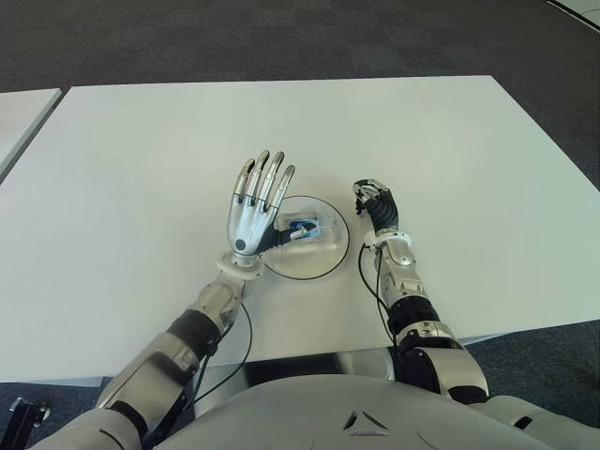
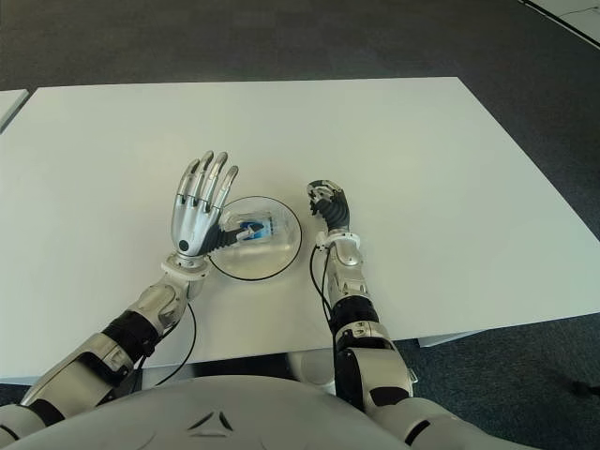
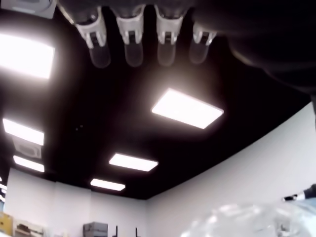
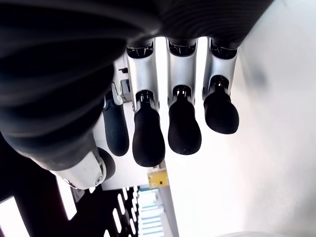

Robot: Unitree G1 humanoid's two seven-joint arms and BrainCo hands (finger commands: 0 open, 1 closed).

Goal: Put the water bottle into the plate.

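A small clear water bottle (image 1: 305, 228) with a blue label lies on its side inside the round glass plate (image 1: 311, 263) at the table's front middle. My left hand (image 1: 258, 201) stands at the plate's left edge with its fingers stretched out and spread, holding nothing; its thumb side is close to the bottle. In the left wrist view the straight fingers (image 3: 132, 37) point at the ceiling and a bit of the bottle (image 3: 247, 222) shows. Just right of the plate is my right hand (image 1: 375, 201), its fingers (image 4: 182, 129) curled on nothing.
The white table (image 1: 450, 150) stretches wide behind and to both sides of the plate. Its front edge runs close under my forearms. Dark carpet lies beyond the far edge, and another white table's corner (image 1: 19, 108) shows at far left.
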